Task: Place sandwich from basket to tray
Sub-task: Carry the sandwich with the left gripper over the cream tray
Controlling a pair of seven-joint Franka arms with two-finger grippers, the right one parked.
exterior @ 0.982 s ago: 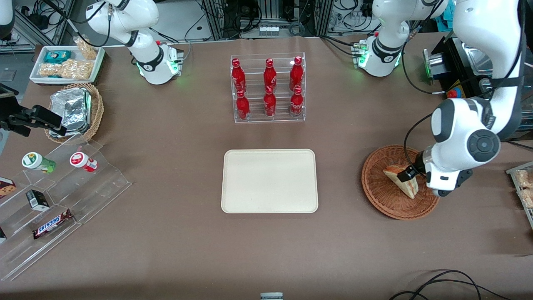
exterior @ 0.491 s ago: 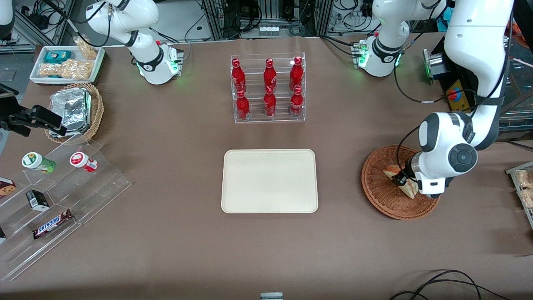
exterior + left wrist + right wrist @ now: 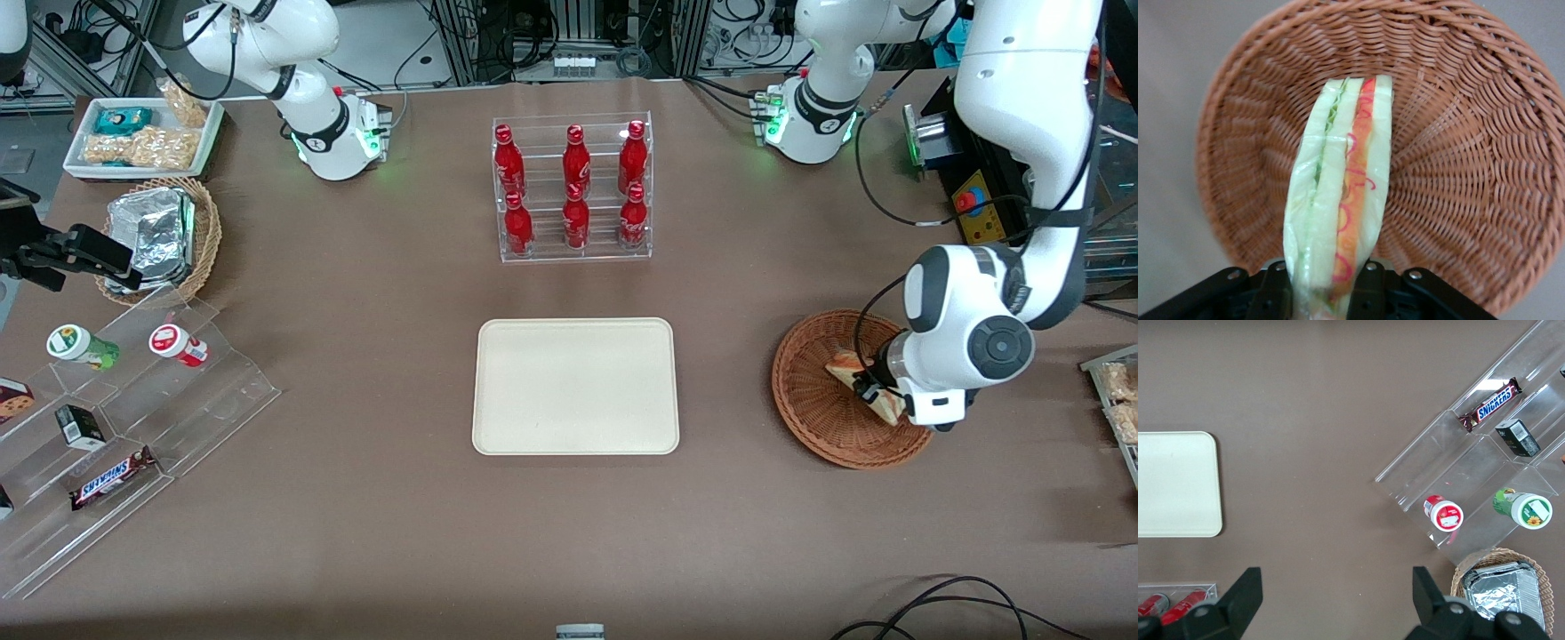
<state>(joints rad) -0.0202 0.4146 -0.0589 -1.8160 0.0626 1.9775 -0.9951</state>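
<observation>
The left arm's gripper [image 3: 1327,288] is pinching the clear-wrapped sandwich [image 3: 1338,200] at one end above the wicker basket [image 3: 1471,133]; slick wrap risks slipping before reaching the tray [image 3: 575,387].

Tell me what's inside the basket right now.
Only the sandwich, gripped by the hand over the basket. The weave under sandwich and hand is hidden.

White arm [image 3: 1022,133], black end effector [image 3: 1331,293]
</observation>
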